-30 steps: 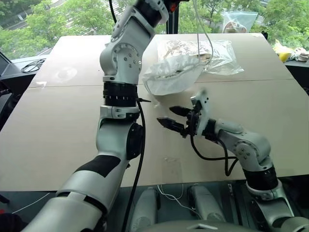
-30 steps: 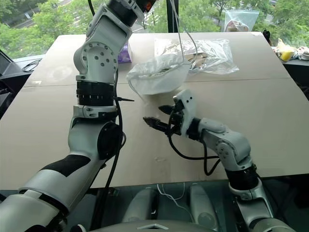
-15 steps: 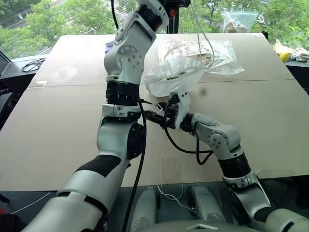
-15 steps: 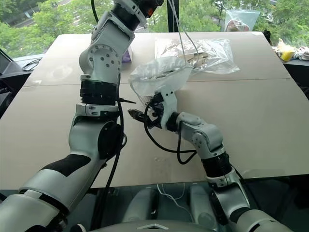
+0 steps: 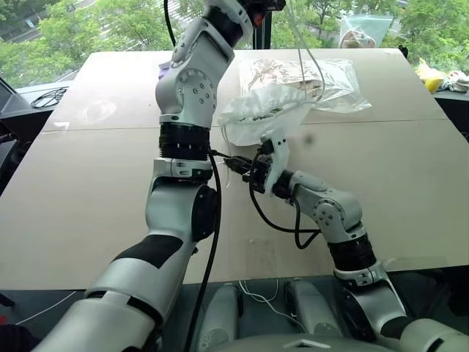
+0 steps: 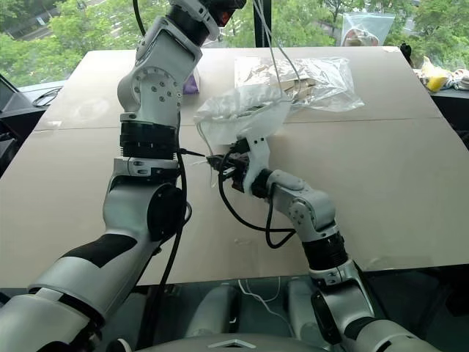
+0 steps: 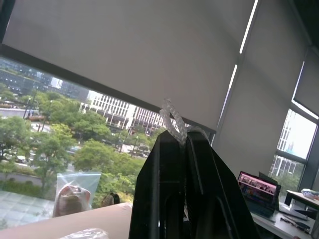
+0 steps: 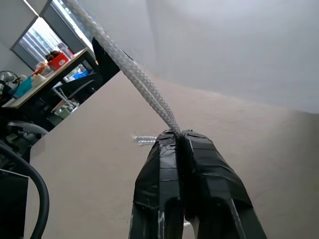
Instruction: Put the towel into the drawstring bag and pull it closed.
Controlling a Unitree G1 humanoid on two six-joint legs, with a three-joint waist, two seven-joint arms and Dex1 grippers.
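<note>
Table bare left and right; drawstring bag and clear bag crowd the middle — far side.

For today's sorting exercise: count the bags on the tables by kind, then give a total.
Drawstring bag: 1
Clear bag with brown cardboard pieces: 1
Clear zip bag at the far edge by the window: 1
Total: 3

drawstring bag: mid-table, hanging above it
clear bag: at 1 o'clock behind the drawstring bag, on the table
right gripper: at 7 o'clock below the drawstring bag
</note>
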